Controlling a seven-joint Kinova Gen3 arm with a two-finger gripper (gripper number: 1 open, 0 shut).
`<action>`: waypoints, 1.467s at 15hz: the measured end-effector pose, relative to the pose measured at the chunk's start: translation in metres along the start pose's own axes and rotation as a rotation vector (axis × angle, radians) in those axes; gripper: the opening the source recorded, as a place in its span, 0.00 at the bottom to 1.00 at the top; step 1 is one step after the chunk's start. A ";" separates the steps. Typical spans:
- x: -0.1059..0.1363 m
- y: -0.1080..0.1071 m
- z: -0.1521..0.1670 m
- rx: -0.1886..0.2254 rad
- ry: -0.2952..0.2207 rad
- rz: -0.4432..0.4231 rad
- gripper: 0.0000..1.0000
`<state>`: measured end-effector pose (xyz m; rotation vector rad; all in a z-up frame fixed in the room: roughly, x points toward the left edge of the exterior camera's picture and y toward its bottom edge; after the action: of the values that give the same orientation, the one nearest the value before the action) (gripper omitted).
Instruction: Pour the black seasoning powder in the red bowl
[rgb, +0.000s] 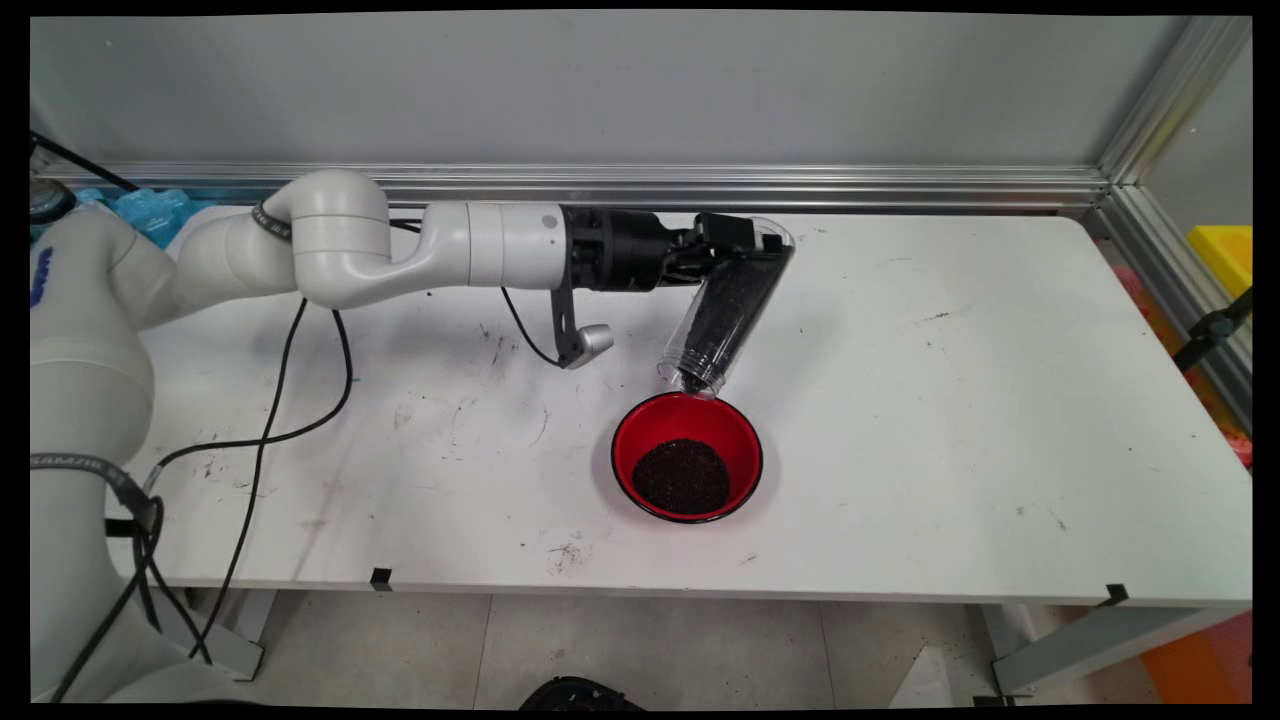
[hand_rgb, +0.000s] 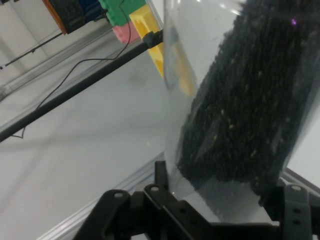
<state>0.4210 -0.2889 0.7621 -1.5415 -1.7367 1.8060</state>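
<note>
Clear plastic forms the jar (rgb: 725, 310) that is clamped near its closed end by the pincer (rgb: 735, 240); it is tilted mouth-down, with its open mouth just above the far rim of a red bowl (rgb: 640, 440) on the white table (rgb: 950, 400). Dark granules (rgb: 735, 295) are packed inside the jar, and a mound of the same grains (rgb: 680, 477) lies in the bowl. A pouring step is judged to be in hand, with much left in the jar. A steeper tilt is probably called for, with the mouth kept over the bowl.
</note>
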 end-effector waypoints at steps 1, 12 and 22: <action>0.001 0.000 0.001 0.004 -0.004 0.010 0.00; 0.013 -0.001 0.012 0.054 -0.039 0.098 0.00; 0.026 0.001 0.014 0.088 -0.034 0.162 0.00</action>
<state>0.3994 -0.2790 0.7443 -1.6675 -1.5638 1.9663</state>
